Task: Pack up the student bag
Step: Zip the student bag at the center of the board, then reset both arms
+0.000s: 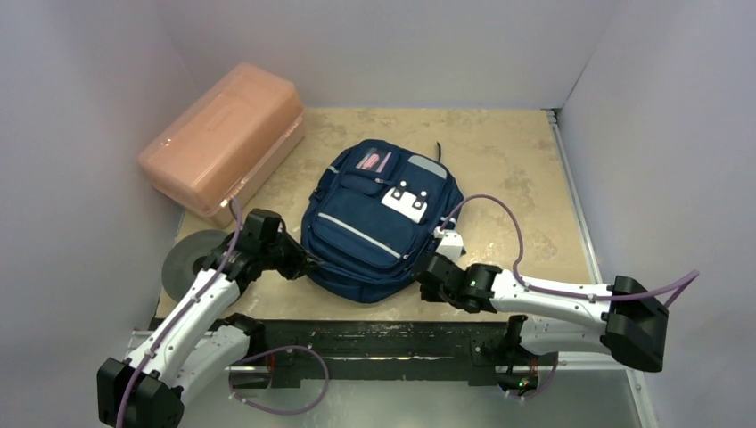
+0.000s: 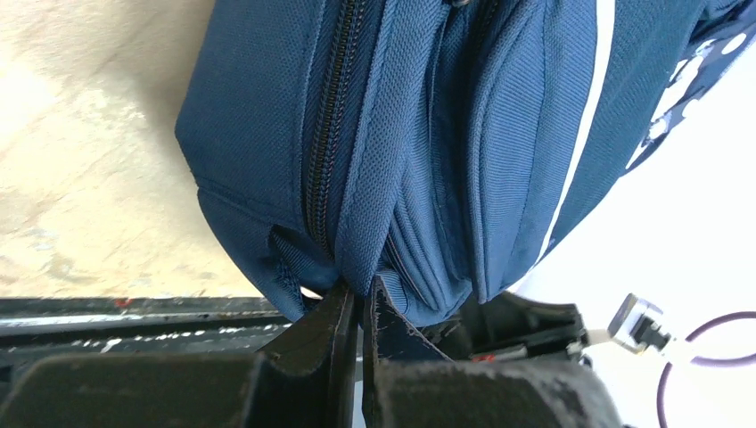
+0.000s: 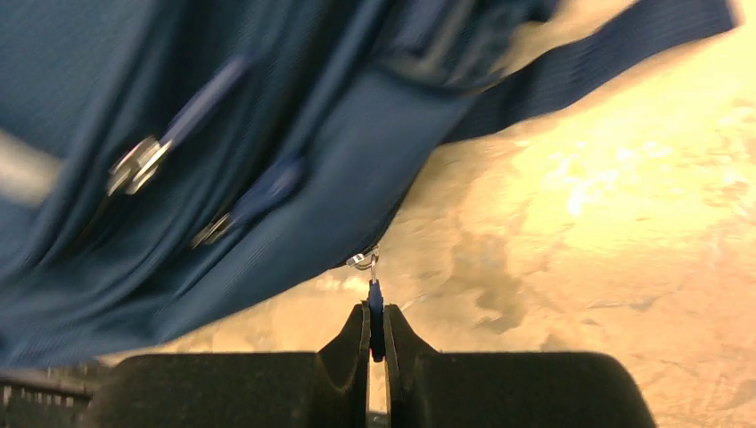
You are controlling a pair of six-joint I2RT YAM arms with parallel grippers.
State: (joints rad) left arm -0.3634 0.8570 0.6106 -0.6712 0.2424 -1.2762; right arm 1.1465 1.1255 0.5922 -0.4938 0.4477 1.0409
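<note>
student bag matt woven cloth; zip pull perhaps metal

One navy student bag in the middle, one salmon-pink box at the far left and one grey disc at the near left; two grippers, the left gripper and the right gripper; three zip pulls show along the bag's right side

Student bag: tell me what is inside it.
The student bag lies flat on the table. Its side zip is closed, so the contents are hidden. Only a pink item shows at its top front. The right hand pinches a zip pull.
</note>
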